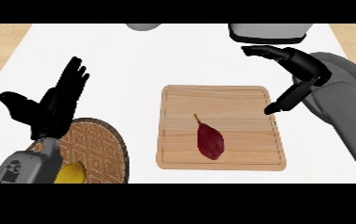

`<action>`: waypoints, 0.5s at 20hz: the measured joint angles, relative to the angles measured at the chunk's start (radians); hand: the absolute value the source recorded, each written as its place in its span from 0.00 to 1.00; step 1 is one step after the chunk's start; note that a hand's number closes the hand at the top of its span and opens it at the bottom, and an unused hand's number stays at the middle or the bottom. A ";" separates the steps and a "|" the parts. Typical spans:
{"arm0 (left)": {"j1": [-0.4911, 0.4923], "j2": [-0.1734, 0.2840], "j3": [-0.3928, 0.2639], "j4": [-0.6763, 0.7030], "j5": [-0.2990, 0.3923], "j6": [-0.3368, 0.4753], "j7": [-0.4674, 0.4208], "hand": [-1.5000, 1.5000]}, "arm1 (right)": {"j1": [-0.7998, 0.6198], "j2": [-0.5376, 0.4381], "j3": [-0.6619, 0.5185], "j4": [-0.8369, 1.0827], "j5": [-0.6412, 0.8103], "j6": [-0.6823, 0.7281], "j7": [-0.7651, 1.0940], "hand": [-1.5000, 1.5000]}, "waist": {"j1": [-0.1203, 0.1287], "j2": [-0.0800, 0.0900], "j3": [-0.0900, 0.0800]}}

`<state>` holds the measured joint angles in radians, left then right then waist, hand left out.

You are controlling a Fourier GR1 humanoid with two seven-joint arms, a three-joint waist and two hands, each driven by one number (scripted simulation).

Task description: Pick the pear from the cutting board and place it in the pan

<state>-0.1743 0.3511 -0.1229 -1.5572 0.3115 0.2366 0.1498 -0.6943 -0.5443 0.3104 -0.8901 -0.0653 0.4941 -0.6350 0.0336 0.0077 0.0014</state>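
Note:
A dark red pear point(210, 141) with a thin stem lies on the wooden cutting board point(221, 100) in the middle of the counter, toward the board's lower half. My right hand point(300, 72) hovers above the board's right edge, fingers together and pointing left, thumb pointing down at the edge; it holds nothing. It is up and to the right of the pear, not touching it. My left hand point(59, 100) rests open at the left, fingers up. No pan shows as such; a grey vessel point(270, 31) is cut off at the top right.
A round woven mat point(101, 145) sits at the lower left with a yellow fruit point(71, 173) on it, partly behind my left forearm. A grey round object point(142, 26) is at the top edge. White counter lies between board and mat.

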 measured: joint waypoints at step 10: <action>-0.017 0.001 0.028 0.005 -0.004 -0.009 0.027 0.50 | -0.161 0.049 0.175 -0.031 0.251 0.005 0.057 0.00 | -0.013 -0.005 -0.002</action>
<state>-0.1914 0.3523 -0.0946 -1.5526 0.3071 0.2275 0.1773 -0.8553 -0.4949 0.4853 -0.9213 0.1861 0.4995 -0.5780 0.0208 0.0023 -0.0002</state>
